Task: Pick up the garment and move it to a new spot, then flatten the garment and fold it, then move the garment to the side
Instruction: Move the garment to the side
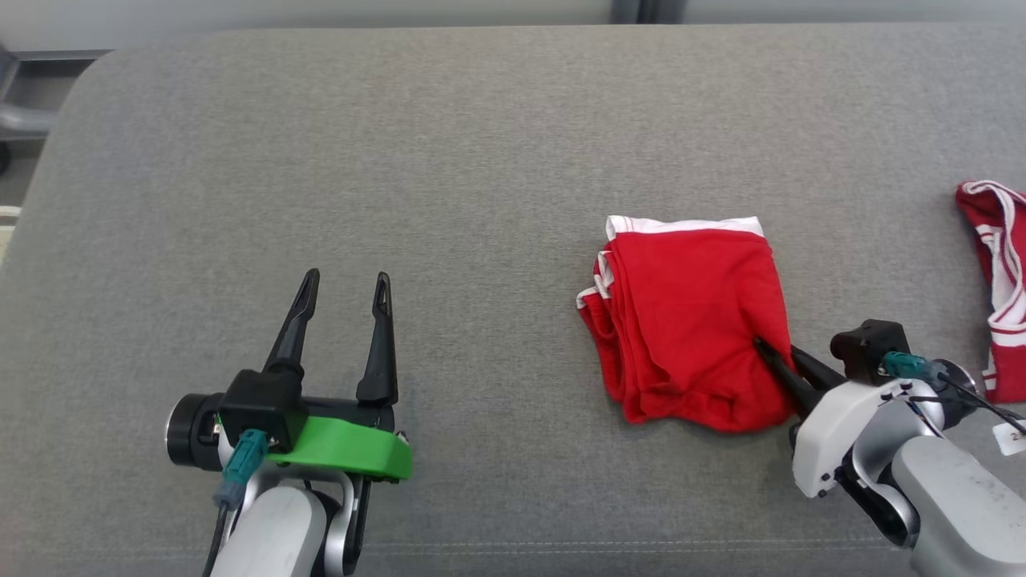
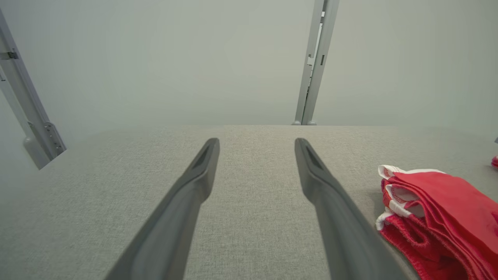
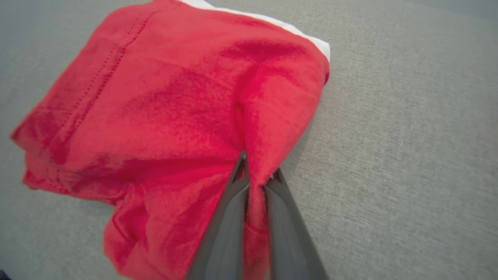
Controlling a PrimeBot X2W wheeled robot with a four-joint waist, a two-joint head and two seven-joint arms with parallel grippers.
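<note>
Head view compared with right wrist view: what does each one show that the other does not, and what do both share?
Head view, not the wrist view: the left tool, open and holding nothing, and a second red-and-white garment at the right edge. Right wrist view, not the head view: a ridge of cloth squeezed between the fingers of the shut right tool. Both: the folded red garment with its white band, lying on the grey cushion.
</note>
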